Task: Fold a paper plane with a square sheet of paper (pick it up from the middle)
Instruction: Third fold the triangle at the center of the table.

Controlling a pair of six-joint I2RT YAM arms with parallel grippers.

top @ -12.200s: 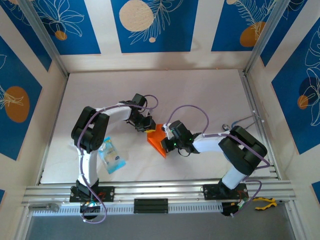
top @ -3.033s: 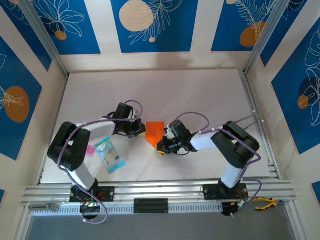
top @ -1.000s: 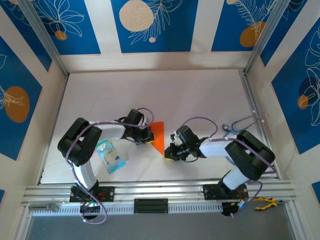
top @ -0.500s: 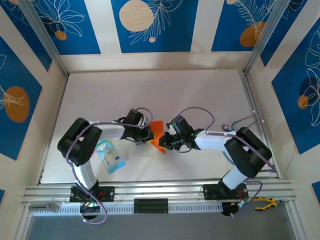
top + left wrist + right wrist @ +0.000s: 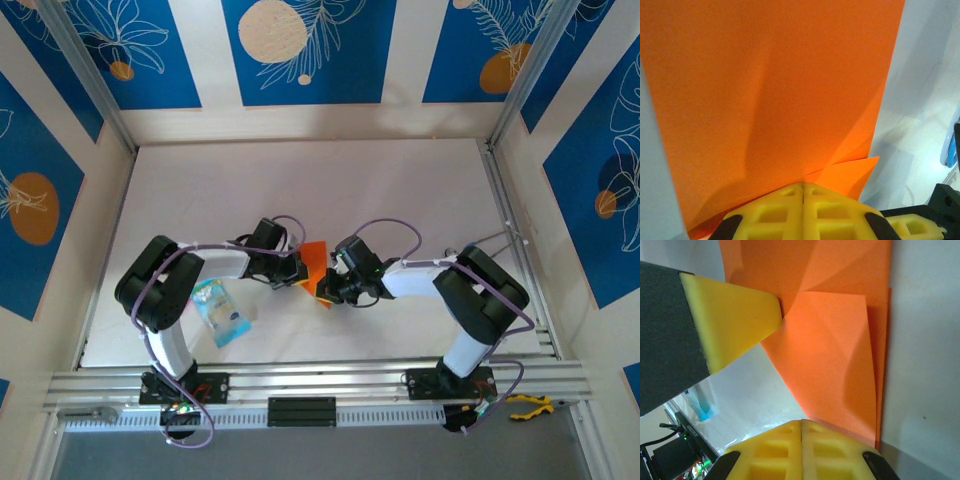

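Note:
The orange square sheet of paper (image 5: 314, 258) sits mid-table between my two grippers, partly folded with a corner flap. In the left wrist view the sheet of paper (image 5: 765, 90) spreads out from my left gripper (image 5: 802, 186), whose yellow jaws are pressed together where the creases meet. From above, the left gripper (image 5: 299, 275) is at the sheet's left edge. My right gripper (image 5: 328, 285) is at its lower right edge. The right wrist view has the right gripper (image 5: 802, 422) shut on the near edge of the paper (image 5: 830, 355). The left gripper's finger (image 5: 735, 325) pinches the far side.
A small blue and clear plastic packet (image 5: 222, 312) lies left of the paper, beside the left arm. An aluminium rail (image 5: 320, 385) runs along the near edge. Patterned walls close in the table on three sides. Yellow-handled pliers (image 5: 530, 405) lie beyond the rail.
My right gripper has shifted slightly at the paper's lower right edge and stayed shut. The left gripper has closed at the left edge.

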